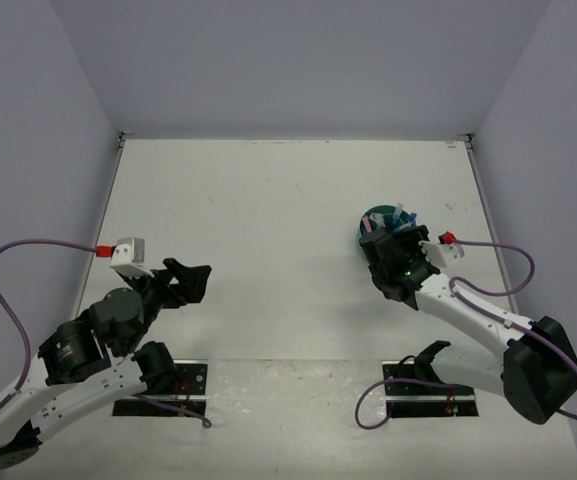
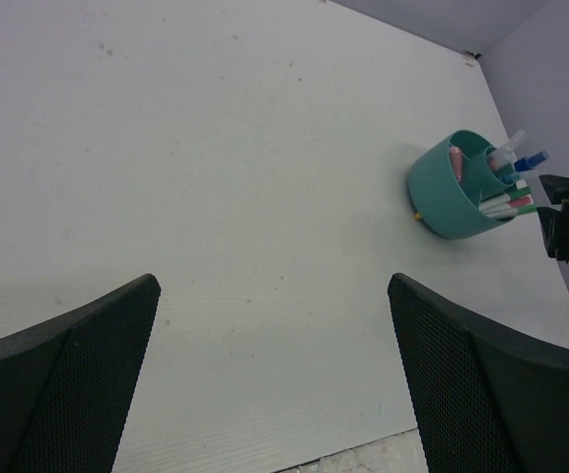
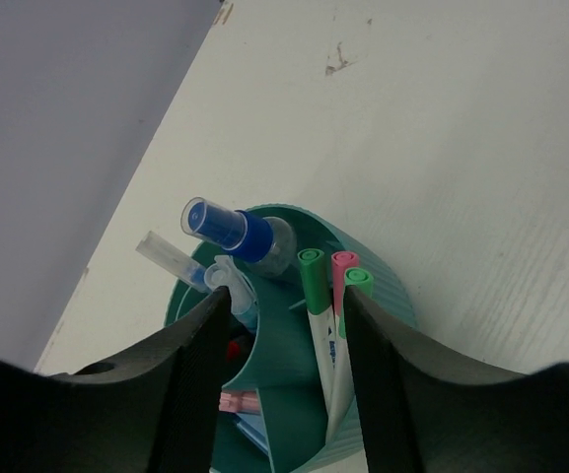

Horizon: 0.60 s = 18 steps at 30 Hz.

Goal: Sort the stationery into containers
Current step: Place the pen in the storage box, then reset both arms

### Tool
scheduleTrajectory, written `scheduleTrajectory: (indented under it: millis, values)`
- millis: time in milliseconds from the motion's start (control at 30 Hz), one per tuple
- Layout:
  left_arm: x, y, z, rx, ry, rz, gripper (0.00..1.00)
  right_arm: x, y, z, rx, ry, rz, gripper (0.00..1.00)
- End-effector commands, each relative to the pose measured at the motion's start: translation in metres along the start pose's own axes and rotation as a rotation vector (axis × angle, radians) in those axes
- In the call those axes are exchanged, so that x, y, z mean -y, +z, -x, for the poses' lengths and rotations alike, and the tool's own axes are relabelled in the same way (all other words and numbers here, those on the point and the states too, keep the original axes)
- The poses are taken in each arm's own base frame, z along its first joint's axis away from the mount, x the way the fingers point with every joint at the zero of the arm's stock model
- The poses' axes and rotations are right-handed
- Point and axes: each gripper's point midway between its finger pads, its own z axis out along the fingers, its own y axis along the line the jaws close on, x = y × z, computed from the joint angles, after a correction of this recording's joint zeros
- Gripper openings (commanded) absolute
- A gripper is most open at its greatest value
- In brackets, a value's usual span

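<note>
The teal cup (image 1: 373, 217) stands right of the table's middle, also seen in the left wrist view (image 2: 447, 197). My right gripper (image 1: 390, 246) hovers right over it, open (image 3: 286, 301). Its fingers straddle an inner divider and the pens, gripping nothing. Two green pens (image 3: 313, 286) and a pink pen (image 3: 341, 271) lean in one compartment. A clear blue-capped tube (image 3: 230, 229) and clear-capped blue pens (image 3: 171, 258) poke from another. A pink highlighter (image 3: 237, 401) lies lower inside. My left gripper (image 1: 190, 280) hangs wide open and empty (image 2: 274, 286) over bare table at the left.
Grey walls close the table on the left, back and right. The arms' base plates (image 1: 163, 385) sit at the near edge. A small yellow speck (image 2: 417, 214) lies at the cup's foot, and dark scuffs (image 3: 341, 64) mark the table beyond it.
</note>
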Motion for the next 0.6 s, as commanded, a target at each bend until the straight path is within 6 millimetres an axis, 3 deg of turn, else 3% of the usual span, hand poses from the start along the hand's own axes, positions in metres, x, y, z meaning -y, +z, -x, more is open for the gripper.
scheduleTrajectory:
  millis: [0,33,167,233,300,333,400,433,467,567]
  values:
    - [0.004,0.005,0.003,0.015,0.008,0.007,1.00,-0.027,-0.011,0.033,0.028,0.056,0.054,0.57]
    - [0.004,0.008,0.001,0.007,0.020,0.020,1.00,-0.033,-0.017,0.043,0.026,0.067,0.077,0.59]
    - [0.002,0.033,-0.021,-0.108,0.176,0.159,1.00,-0.066,-0.043,0.081,-0.027,-0.147,0.268,0.92]
    - [0.005,0.055,-0.034,-0.168,0.247,0.267,1.00,-0.097,-0.073,0.082,-0.100,-0.360,0.573,0.99]
    - [0.018,0.074,-0.035,-0.208,0.294,0.304,1.00,-0.107,-0.107,0.070,-0.182,-0.535,0.841,0.99]
    - [0.027,0.086,-0.027,-0.198,0.291,0.318,1.00,-0.105,-0.120,0.080,-0.204,-0.572,0.899,0.99]
    - [0.044,0.116,0.003,-0.147,0.217,0.263,1.00,-0.092,-0.123,0.102,-0.223,-0.638,0.848,0.99]
    - [0.035,0.123,0.015,-0.160,0.201,0.266,1.00,-0.080,-0.120,0.099,-0.254,-0.671,0.809,0.99]
    - [0.028,0.133,0.039,-0.131,0.163,0.262,1.00,-0.075,-0.118,0.121,-0.231,-0.661,0.746,0.99]
    - [-0.005,0.116,0.107,0.008,0.200,0.400,1.00,-0.055,-0.127,0.147,-0.259,-0.683,0.718,0.99]
